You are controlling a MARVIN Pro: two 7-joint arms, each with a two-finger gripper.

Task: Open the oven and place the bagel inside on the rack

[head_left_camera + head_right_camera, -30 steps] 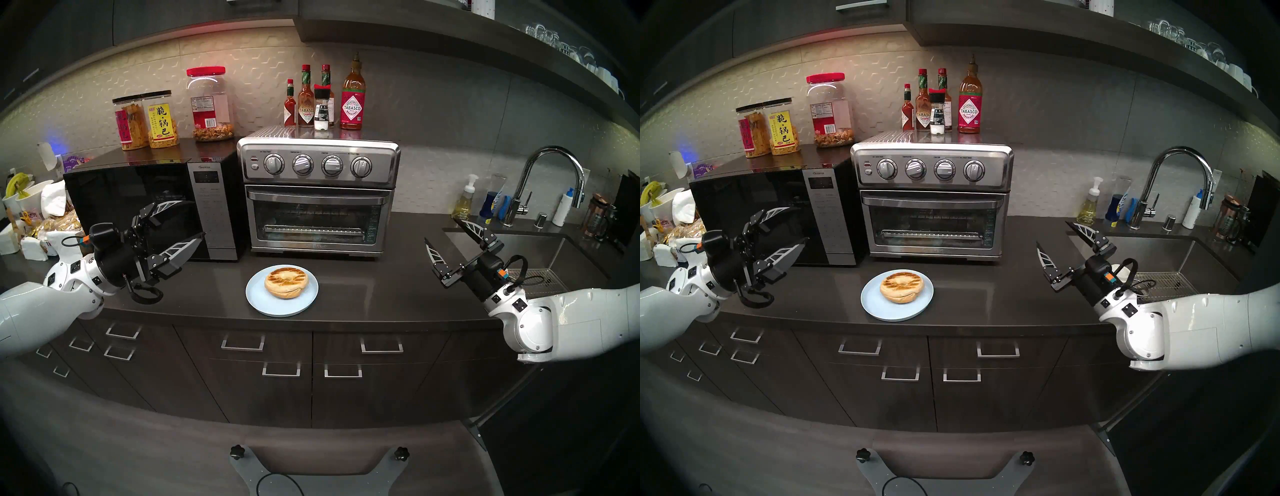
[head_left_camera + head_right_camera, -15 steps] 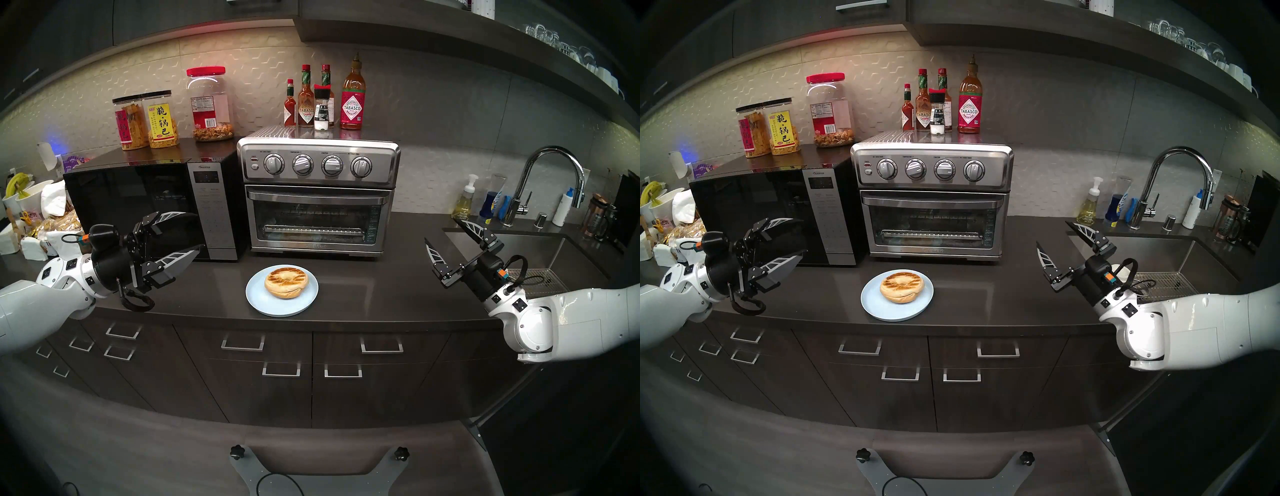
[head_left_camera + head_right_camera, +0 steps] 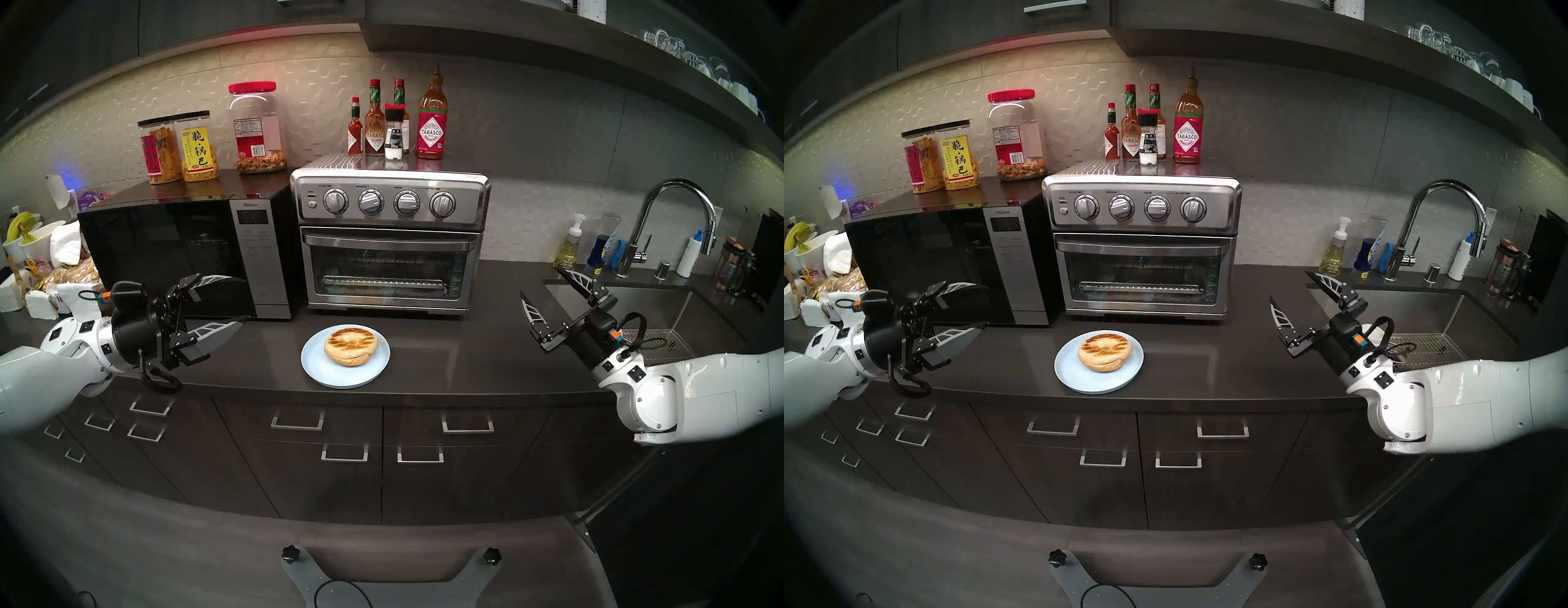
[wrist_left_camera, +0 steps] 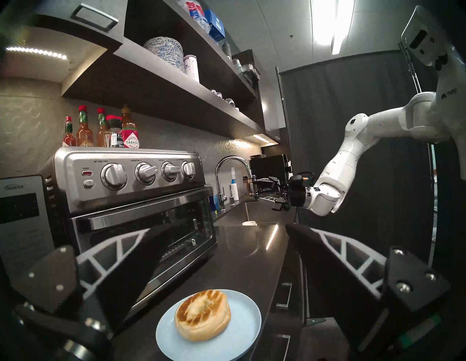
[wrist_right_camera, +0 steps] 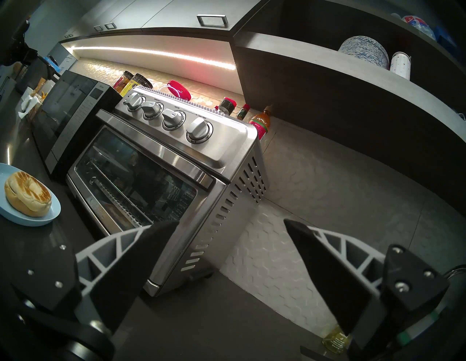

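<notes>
- Since a second ago our left gripper point(image 3: 241, 299) has sunk slightly and rolled; the right gripper point(image 3: 541, 282) has not moved.
- Both stand wide, holding nothing.
- We see the oven point(image 3: 389, 237) shut, its bar handle point(image 3: 390, 244) running side to side — facing us.
- The bagel point(image 3: 351, 345) lies flat on the plate point(image 3: 316, 365), just before the oven, nearer our left gripper.
- The rack point(image 3: 384, 281) shows behind the glass.

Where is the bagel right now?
In the head view, the bagel sits on a blue plate on the counter, just in front of the closed oven, between both arms.
</notes>
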